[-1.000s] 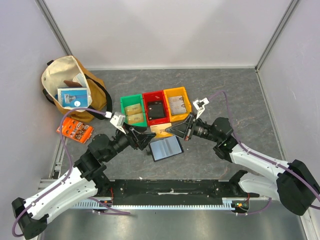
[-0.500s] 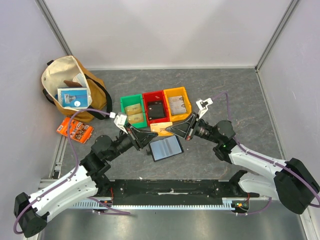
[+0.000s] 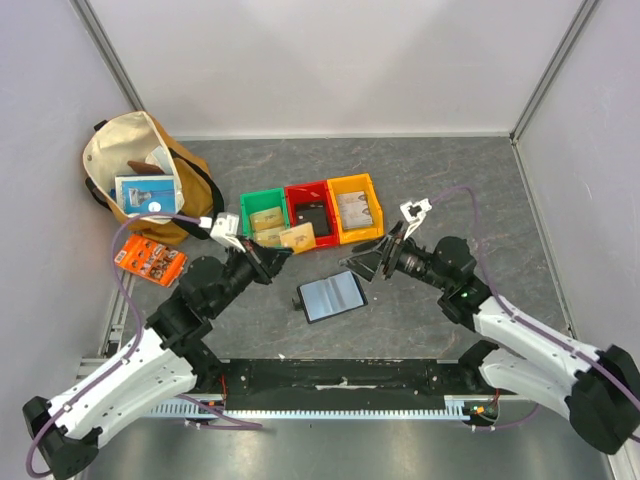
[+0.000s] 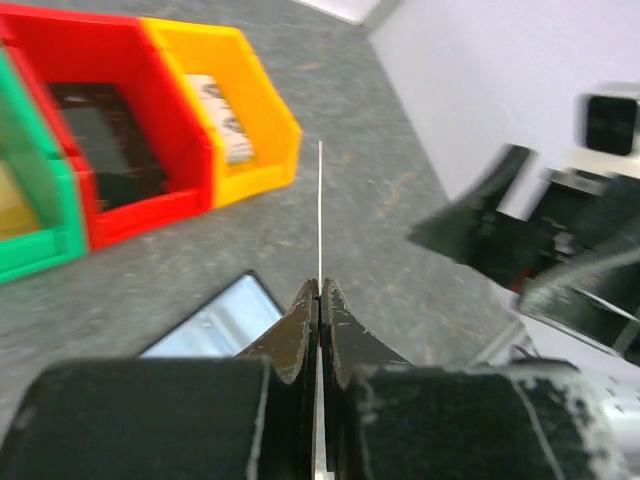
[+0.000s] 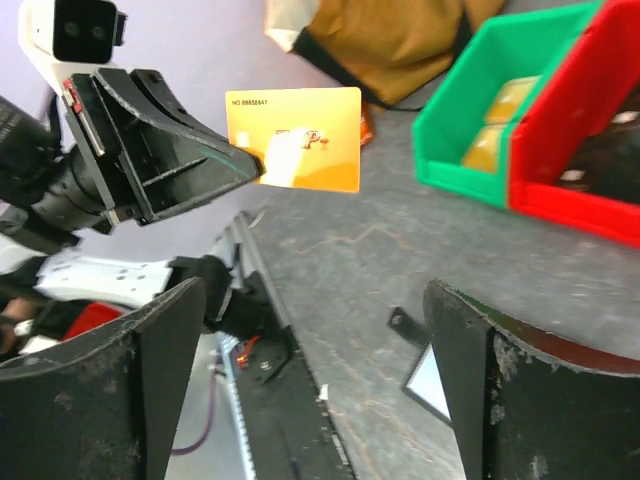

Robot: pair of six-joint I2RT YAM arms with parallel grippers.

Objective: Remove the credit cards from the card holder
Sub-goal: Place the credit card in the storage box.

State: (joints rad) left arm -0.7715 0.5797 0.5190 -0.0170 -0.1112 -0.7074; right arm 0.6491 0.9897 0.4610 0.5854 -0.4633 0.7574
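Observation:
The card holder (image 3: 332, 296) lies open on the table between the arms, its shiny grey-blue panels facing up; one corner shows in the left wrist view (image 4: 215, 320) and in the right wrist view (image 5: 437, 380). My left gripper (image 3: 275, 252) (image 4: 320, 290) is shut on an orange credit card (image 3: 297, 238), held in the air in front of the bins. The left wrist view shows the card edge-on as a thin line (image 4: 320, 200); the right wrist view shows its face (image 5: 295, 138). My right gripper (image 3: 362, 258) (image 5: 320, 380) stands open and empty, right of the card holder.
Green (image 3: 264, 220), red (image 3: 310, 214) and orange (image 3: 355, 207) bins stand in a row behind the card holder, with tan cards, a black flat item and grey cards inside. A tan bag (image 3: 140, 180) and an orange packet (image 3: 148, 260) sit at the left.
The orange card passed from my right gripper to my left. The left shut on it and carried it up-left toward the bins; the right opened and drew back to the right.

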